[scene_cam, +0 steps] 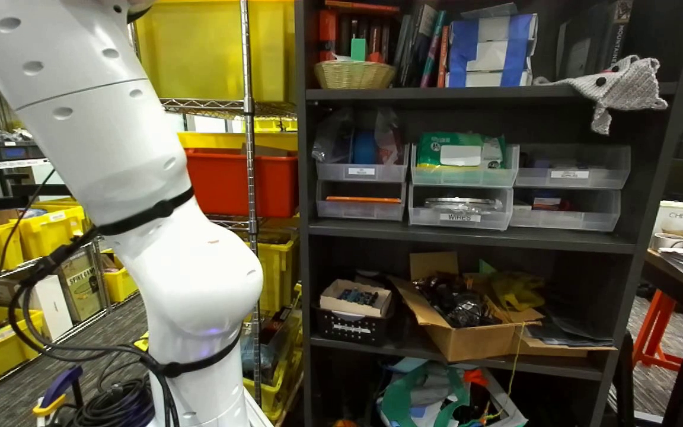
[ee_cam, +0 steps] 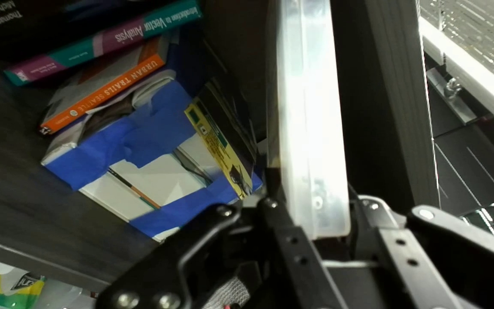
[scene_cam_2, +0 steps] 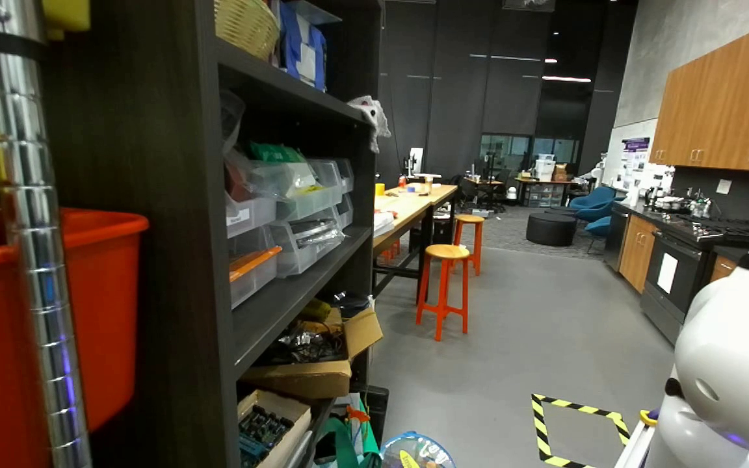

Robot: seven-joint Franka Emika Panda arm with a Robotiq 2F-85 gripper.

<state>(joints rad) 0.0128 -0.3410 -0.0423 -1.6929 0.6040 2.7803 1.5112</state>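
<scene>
In the wrist view my gripper (ee_cam: 313, 201) is closed around a long, clear plastic case (ee_cam: 311, 107), with a finger on either side. Glare whitens much of the case, so what is in it cannot be made out. It hangs beside the bookshelf's top shelf. Left of it lies a white bundle (ee_cam: 157, 184) wrapped in blue tape, with a thin yellow-edged box (ee_cam: 219, 150) against it. The bundle also shows in both exterior views (scene_cam: 490, 50) (scene_cam_2: 303, 49). Neither exterior view shows the gripper or the case; only parts of the white arm (scene_cam: 199, 267) appear there.
An orange-spined book (ee_cam: 105, 90) and a teal-purple book (ee_cam: 118, 38) lean near the bundle. A grey knitted toy (scene_cam: 620, 89) droops over the top shelf's edge. Lower down are clear bins (scene_cam: 460, 207) and an open cardboard box (scene_cam: 478, 344). A metal rack post (scene_cam: 248, 148) stands beside the arm.
</scene>
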